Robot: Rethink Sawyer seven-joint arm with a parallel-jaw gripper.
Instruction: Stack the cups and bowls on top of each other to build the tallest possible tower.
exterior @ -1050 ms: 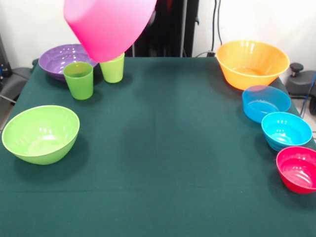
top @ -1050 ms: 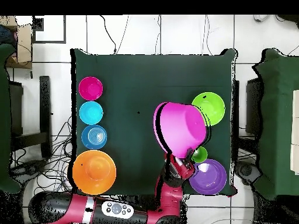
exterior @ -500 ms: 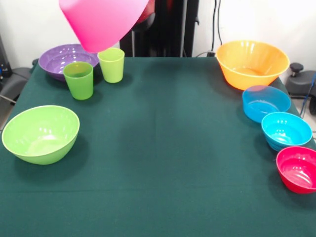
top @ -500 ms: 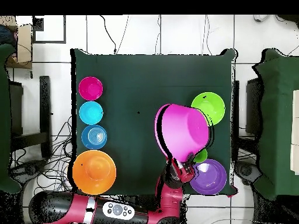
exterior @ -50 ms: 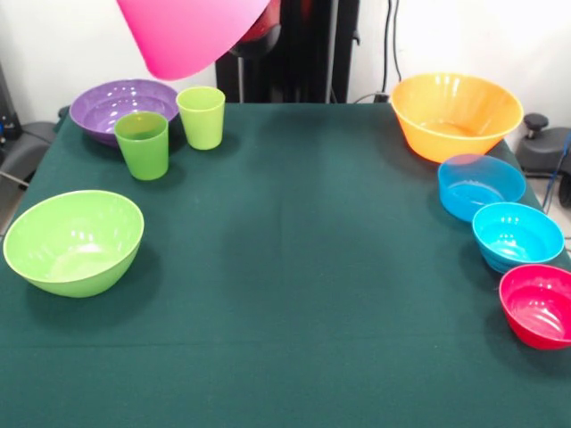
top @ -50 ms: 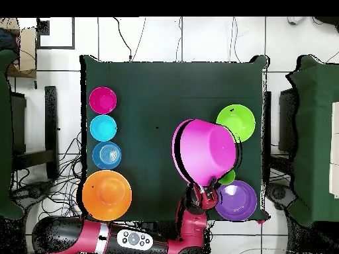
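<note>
The large pink bowl (exterior @ -50 ms: 192, 31) hangs tilted high over the table's far left part, mouth turned away, and covers much of that part from above as the pink bowl (top @ -50 ms: 205, 151). My gripper (top @ -50 ms: 206, 193) holds its rim on the robot side; the front view shows only a dark red bit of it behind the bowl. Below stand the green cup (exterior @ -50 ms: 143, 144) and the lime cup (exterior @ -50 ms: 202, 116), upright beside the purple bowl (exterior @ -50 ms: 111, 102). In the overhead view one green cup (top @ -50 ms: 227, 176) peeks out beside the purple bowl (top @ -50 ms: 240, 202).
A lime-green bowl (exterior @ -50 ms: 73, 241) sits at the left edge, seen from above as the lime-green bowl (top @ -50 ms: 238, 121). Along the right edge stand the orange bowl (exterior @ -50 ms: 455, 111), blue bowl (exterior @ -50 ms: 480, 185), turquoise bowl (exterior @ -50 ms: 517, 235) and small red bowl (exterior @ -50 ms: 540, 305).
The pink bowl has risen and shifted a little left in the front view, uncovering the lime cup. Everything on the table has stayed put.
</note>
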